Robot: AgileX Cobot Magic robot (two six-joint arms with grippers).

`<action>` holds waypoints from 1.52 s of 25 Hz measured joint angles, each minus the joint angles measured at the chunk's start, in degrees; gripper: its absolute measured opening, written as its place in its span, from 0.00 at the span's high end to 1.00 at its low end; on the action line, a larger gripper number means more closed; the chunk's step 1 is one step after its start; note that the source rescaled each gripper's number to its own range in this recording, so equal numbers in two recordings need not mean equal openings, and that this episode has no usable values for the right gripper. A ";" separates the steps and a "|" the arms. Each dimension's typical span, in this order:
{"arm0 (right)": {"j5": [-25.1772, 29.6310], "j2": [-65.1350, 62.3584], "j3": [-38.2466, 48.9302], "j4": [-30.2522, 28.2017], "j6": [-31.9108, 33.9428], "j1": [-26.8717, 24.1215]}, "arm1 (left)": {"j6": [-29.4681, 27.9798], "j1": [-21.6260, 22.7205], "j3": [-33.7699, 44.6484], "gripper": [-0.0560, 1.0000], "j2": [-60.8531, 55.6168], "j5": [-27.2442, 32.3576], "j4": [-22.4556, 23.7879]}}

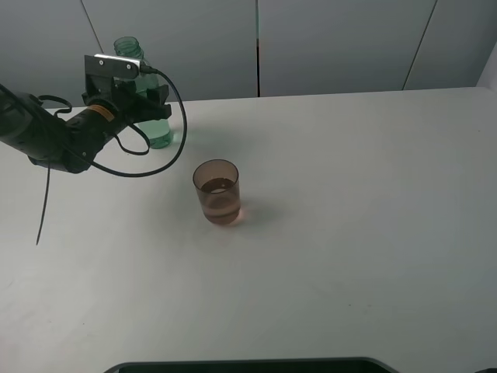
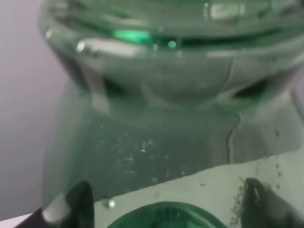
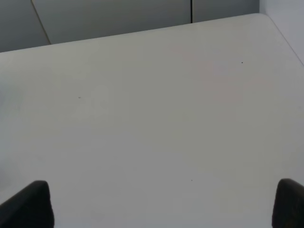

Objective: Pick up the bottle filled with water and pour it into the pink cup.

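The bottle point(image 1: 129, 48), clear and green-tinted with no cap, stands upright at the back left of the white table point(image 1: 365, 202). My left gripper point(image 1: 152, 106) is around its middle, one finger on each side, shut on it. In the left wrist view the bottle point(image 2: 156, 137) fills the picture between the two dark fingertips point(image 2: 80, 203). The pink cup point(image 1: 217, 192) stands upright a little right of and in front of the bottle, with some liquid in it. My right gripper point(image 3: 161, 204) is open and empty over bare table; it does not show in the exterior view.
A black cable point(image 1: 180, 128) loops from the left wrist past the bottle and back to the arm. Grey wall panels point(image 1: 326, 43) close the table's far edge. A dark rim point(image 1: 248, 365) lies along the near edge.
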 joint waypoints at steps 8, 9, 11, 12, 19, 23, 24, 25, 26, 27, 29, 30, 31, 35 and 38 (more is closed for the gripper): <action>0.00 0.00 0.00 0.00 0.00 0.00 | 0.00 0.00 0.00 0.31 0.13 -0.86 0.66; 0.00 0.00 0.00 0.00 0.00 0.00 | 0.00 0.00 0.00 0.20 0.13 -1.27 0.66; 0.00 0.00 0.00 0.00 0.00 0.00 | 0.00 0.00 -0.09 0.12 0.13 -1.62 0.70; 0.00 0.00 0.00 0.00 0.00 0.00 | 0.00 0.00 -0.09 0.11 0.13 -1.62 0.70; 0.00 0.00 0.00 0.00 0.00 0.00 | 0.00 0.00 -0.09 0.09 -0.97 -0.97 0.70; 0.00 0.00 0.00 0.00 0.00 0.00 | 0.00 0.00 -0.09 0.09 -4.69 1.28 0.81; 0.00 0.00 0.00 0.00 0.00 0.00 | 0.00 0.00 -0.09 0.09 -5.85 1.92 0.81; 0.00 0.00 0.00 0.00 0.00 0.00 | 0.00 0.00 -0.09 0.09 -7.12 2.62 0.81; 0.00 0.00 0.00 0.00 0.00 0.00 | 0.00 0.00 -0.09 0.09 -8.25 3.40 0.81; 0.00 0.00 0.00 0.00 0.00 0.00 | 0.00 0.00 -0.09 0.09 -9.65 4.09 0.81; 0.00 0.00 0.00 0.00 0.00 0.00 | 0.00 0.00 -0.13 0.09 -12.68 5.59 0.81; 0.00 0.00 0.00 0.00 0.00 0.00 | 0.00 0.00 -0.23 0.09 -14.08 6.74 0.81; 0.00 0.00 0.00 0.00 0.00 0.00 | 0.00 0.00 -0.38 0.09 -15.76 8.23 0.81; 0.00 0.00 0.00 0.00 0.00 0.00 | -0.54 0.00 -3.18 0.09 -22.74 25.06 -3.32; 0.00 0.00 0.00 0.00 0.00 0.00 | -0.69 1.59 -9.40 0.08 -25.91 44.20 -8.06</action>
